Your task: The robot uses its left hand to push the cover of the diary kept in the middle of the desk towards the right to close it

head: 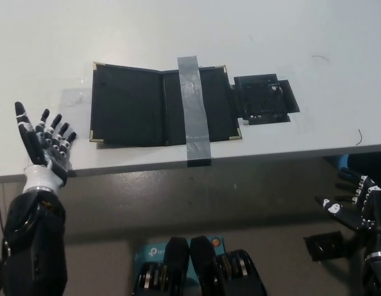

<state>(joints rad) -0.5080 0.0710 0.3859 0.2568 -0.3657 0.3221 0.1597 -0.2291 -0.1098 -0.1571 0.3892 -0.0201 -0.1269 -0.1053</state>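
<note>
The black diary (132, 105) lies open, its left cover raised a little, in the middle of the white desk (270, 37). A grey tape strip (193, 108) runs across its right half and down over the desk's front edge. Its left cover (122, 105) has gold corners. My left hand (44, 148) is open, fingers spread and pointing up, at the desk's front edge. It is a hand's width left of the cover and clear of it. Below the desk edge at the lower right, my right hand (354, 203) rests open.
A flat black flap-like piece (264, 98) lies against the diary's right edge. A small dark mark (360, 137) sits near the desk's right front corner. A teal box (153, 251) is on the floor below.
</note>
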